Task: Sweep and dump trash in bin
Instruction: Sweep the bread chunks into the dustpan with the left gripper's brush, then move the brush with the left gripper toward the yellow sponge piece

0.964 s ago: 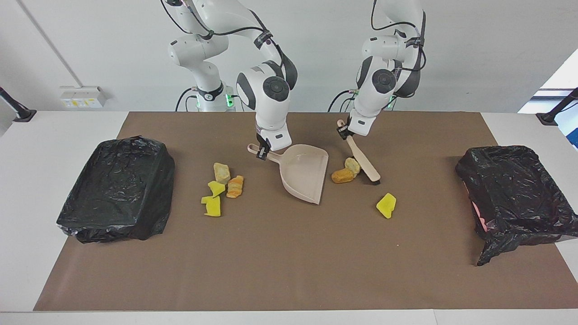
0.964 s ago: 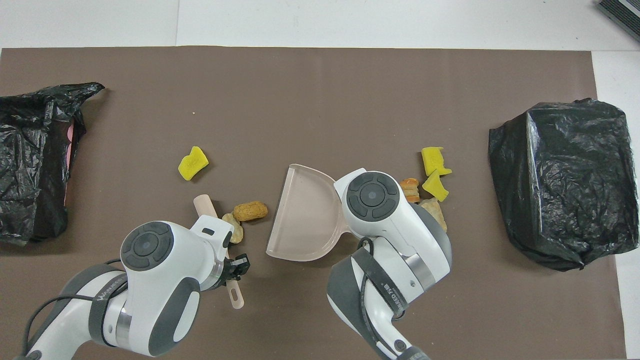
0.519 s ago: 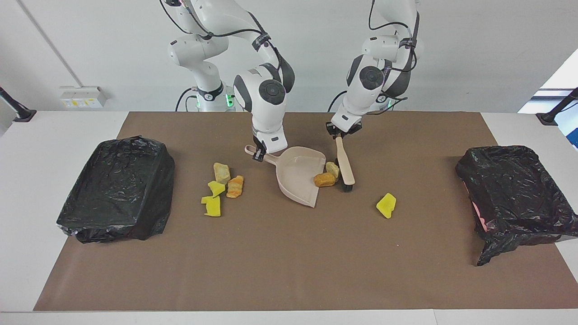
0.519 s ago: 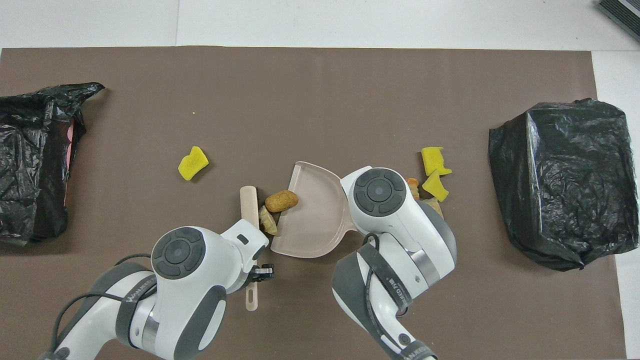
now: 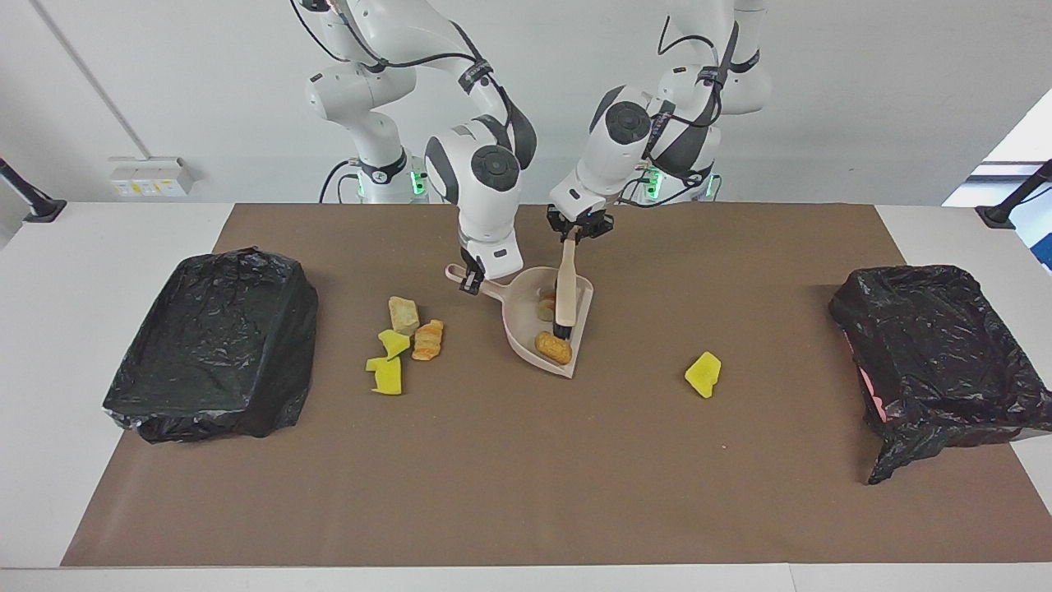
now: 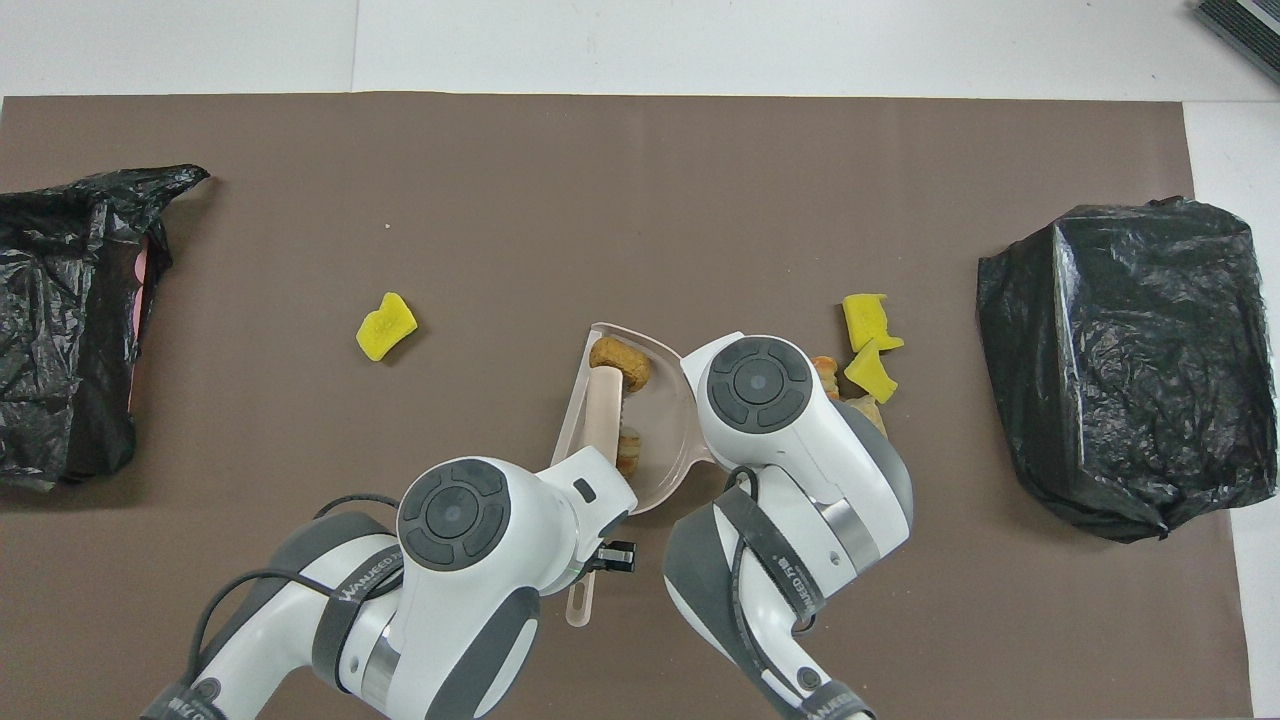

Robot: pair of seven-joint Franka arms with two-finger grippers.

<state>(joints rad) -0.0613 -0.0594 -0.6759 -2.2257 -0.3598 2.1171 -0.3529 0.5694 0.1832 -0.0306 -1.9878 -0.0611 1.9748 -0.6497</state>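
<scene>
My right gripper (image 5: 471,278) is shut on the handle of the beige dustpan (image 5: 523,327), which rests on the mat. My left gripper (image 5: 573,233) is shut on the handle of the brush (image 5: 565,288), whose head is inside the pan. Two tan bread-like lumps (image 5: 553,347) (image 5: 546,309) lie in the pan beside the brush head; they also show in the overhead view (image 6: 620,360). One yellow wedge (image 5: 703,374) lies alone toward the left arm's end. Several scraps (image 5: 403,345) lie together toward the right arm's end.
A bin lined with a black bag (image 5: 214,345) stands at the right arm's end of the brown mat (image 5: 526,477). A second black-bagged bin (image 5: 937,353) stands at the left arm's end. In the overhead view my right wrist covers the pan's handle.
My left gripper has swept the brush toward the right arm's end, pushing both lumps from the mat into the dustpan. The dustpan has turned slightly.
</scene>
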